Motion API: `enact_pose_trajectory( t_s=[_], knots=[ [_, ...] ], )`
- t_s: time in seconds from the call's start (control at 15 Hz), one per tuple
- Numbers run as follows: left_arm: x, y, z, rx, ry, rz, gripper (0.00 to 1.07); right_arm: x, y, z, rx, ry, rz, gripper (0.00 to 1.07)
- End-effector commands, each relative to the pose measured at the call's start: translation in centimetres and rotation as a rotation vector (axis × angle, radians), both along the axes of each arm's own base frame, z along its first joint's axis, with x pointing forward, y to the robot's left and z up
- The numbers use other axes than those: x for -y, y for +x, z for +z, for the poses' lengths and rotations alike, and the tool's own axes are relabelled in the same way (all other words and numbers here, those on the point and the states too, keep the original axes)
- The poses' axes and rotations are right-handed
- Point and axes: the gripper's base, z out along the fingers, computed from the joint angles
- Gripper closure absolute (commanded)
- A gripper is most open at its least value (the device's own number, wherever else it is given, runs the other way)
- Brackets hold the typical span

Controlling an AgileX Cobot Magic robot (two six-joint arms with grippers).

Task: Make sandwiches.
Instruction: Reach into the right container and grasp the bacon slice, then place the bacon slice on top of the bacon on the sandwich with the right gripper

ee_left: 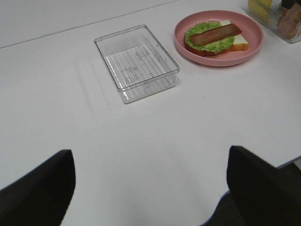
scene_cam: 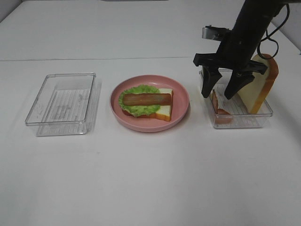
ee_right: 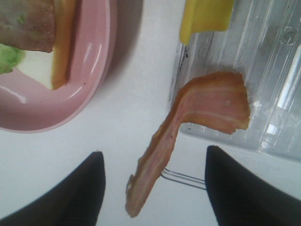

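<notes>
Pinkish bacon strip droops over the clear tray wall, right below my right gripper, between its spread fingers, touching neither. Nothing held. Open-faced sandwich on pink plate sits in the middle, between the two trays. Left gripper gapes wide.

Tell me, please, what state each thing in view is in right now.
left gripper, open, empty.
right gripper, open over the right tray, empty.
left tray, empty.
pink plate, carries bottom bread, lettuce and bacon strip, stacked.
right tray, partly filled.
loose bacon strip, propped on the right tray's wall.
bread slice, leaning upright in that tray.
cheese, in that tray.
</notes>
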Motion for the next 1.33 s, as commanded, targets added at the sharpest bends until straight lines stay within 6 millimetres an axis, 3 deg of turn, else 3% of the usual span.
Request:
enact_pose_trajectory(
  t_s=[0.07,0.33,0.73,0.93,1.07,1.33],
  knots=[
    [-0.1,-0.3,0.0,0.028,-0.010,-0.003,0.23,0.1,-0.1,-0.5,-0.028,-0.016,0.009,0.60],
    [-0.1,-0.3,0.0,0.028,-0.010,-0.003,0.23,0.1,0.0,-0.7,-0.033,-0.012,0.006,0.65],
    [-0.1,-0.3,0.0,0.028,-0.010,-0.003,0.24,0.0,0.0,-0.7,-0.036,-0.011,-0.005,1.03],
    [-0.1,-0.3,0.0,0.028,-0.010,-0.003,0.24,0.0,-0.1,-0.6,-0.045,-0.012,0.001,1.07],
    [-0.1,-0.3,0.0,0.028,-0.010,-0.003,0.24,0.1,-0.3,0.4,-0.028,-0.008,0.003,1.07],
    [-0.1,-0.3,0.0,0.028,-0.010,-0.003,0.24,0.2,-1.4,5.5,0.069,0.019,0.007,1.07]
  ],
)
